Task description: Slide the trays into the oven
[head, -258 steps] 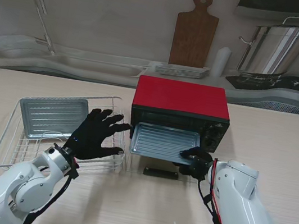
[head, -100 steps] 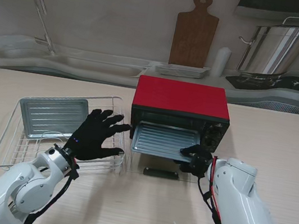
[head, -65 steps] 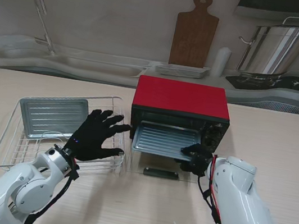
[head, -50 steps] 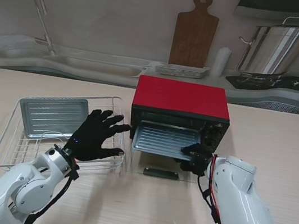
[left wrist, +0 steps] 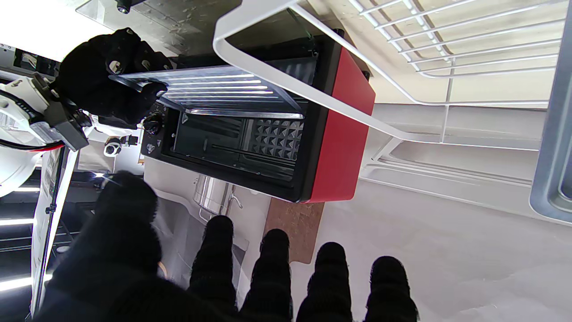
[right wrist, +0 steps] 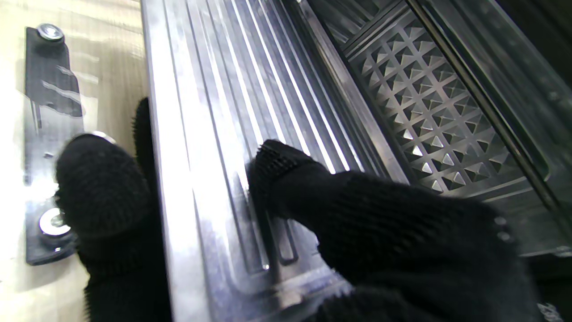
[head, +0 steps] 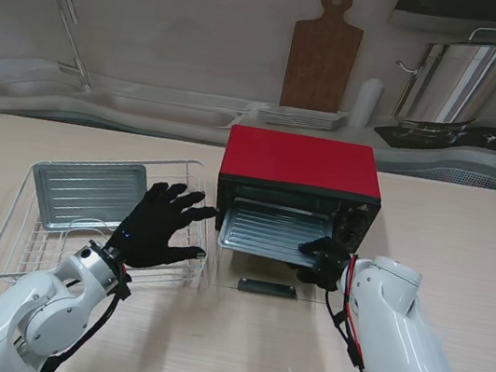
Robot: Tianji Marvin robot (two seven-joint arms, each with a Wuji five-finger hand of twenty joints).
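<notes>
My right robot hand (head: 323,262) is closed on the near right corner of a tray (head: 271,231), thumb on its ribbed top and other fingers (right wrist: 100,188) under the rim. The tray lies to the left of that hand, part way into the oven (head: 300,187), its near edge out over the lowered glass door (head: 262,278). Its long side runs across the oven mouth, so the push I judge is needed goes directly away from my hand, into the cavity. My hand sits at one corner rather than the middle, so the tray could skew on its rails.

My left robot hand (head: 160,224) is spread, holding nothing, over the wire rack (head: 13,239). The second tray (head: 85,192) lies in that rack to the left of this hand and a little farther from me, clearly nearer to it than to my right.
</notes>
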